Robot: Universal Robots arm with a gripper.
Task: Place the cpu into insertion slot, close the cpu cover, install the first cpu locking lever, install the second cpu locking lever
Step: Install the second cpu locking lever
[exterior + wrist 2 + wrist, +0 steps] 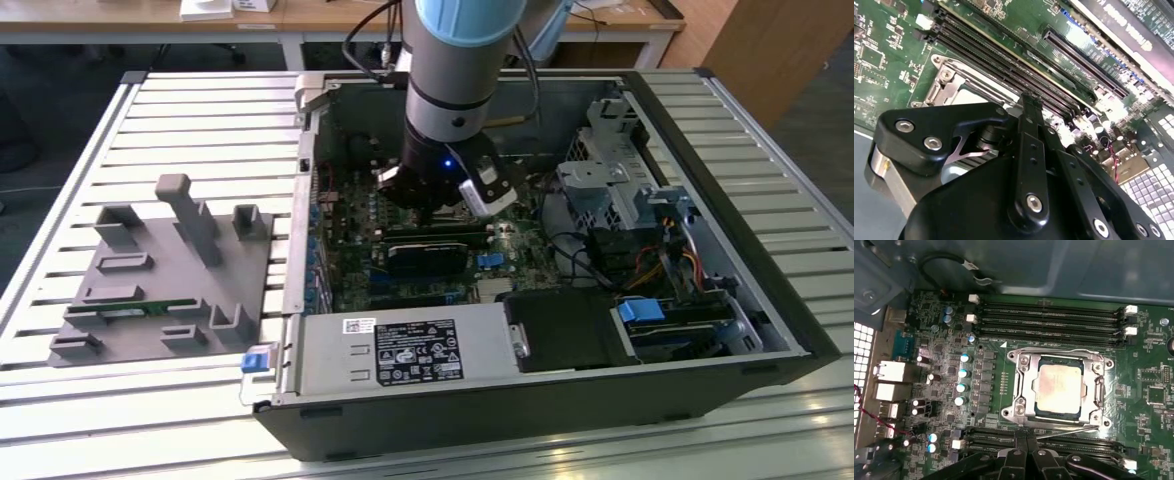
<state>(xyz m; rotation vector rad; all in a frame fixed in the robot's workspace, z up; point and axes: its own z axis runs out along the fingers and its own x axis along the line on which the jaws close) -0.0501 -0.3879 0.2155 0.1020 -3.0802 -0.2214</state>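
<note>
The cpu [1059, 387], a dull tan square, lies flat in the insertion slot [1060, 415] on the green motherboard. The silvery cpu cover [1024, 385] is folded down around it, also seen in the second wrist view as the cpu cover [946, 75]. One thin wire lever [1070, 431] runs slightly slanted along the socket edge nearest my fingers; another lever [1099, 390] lies along the opposite side. My gripper [1027, 440] hangs just off that socket edge, fingers together, close to the slanted lever's end. The same gripper [1027, 100] [434, 205] reaches down inside the computer case.
Long black memory slots [1049, 315] flank the socket on two sides. A row of capacitors [961, 380] stands beside it. In the exterior view, a black card [427, 255], a power supply [400, 350] and a drive cage [607, 185] crowd the case; a grey fixture [160, 270] sits on the table.
</note>
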